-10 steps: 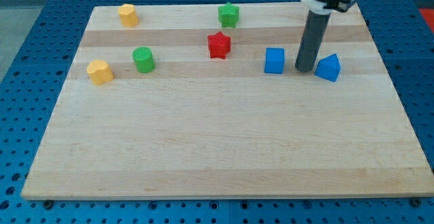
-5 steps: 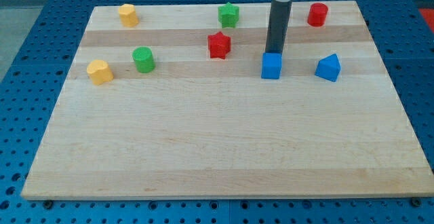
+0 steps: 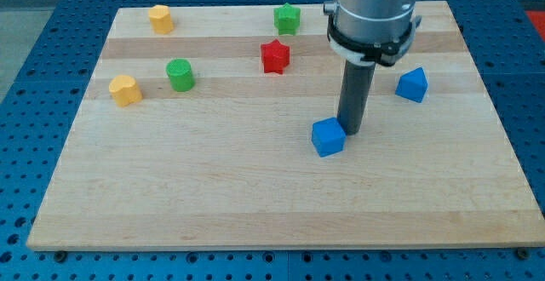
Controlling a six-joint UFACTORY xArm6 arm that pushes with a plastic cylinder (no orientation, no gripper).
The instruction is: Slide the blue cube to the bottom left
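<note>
The blue cube sits on the wooden board a little right of the middle, turned slightly on its base. My tip rests on the board right against the cube's upper right side. The rod rises from there toward the view's top, and the arm's body hides part of the board's top right.
A blue pointed block lies to the right of the rod. A red star and a green star sit above left. A green cylinder, a yellow block and another yellow block are at the left.
My tip moved from the cube's right side to above it, then came down, pushing the blue cube down and left. The red cylinder at top right is now hidden by the arm.
</note>
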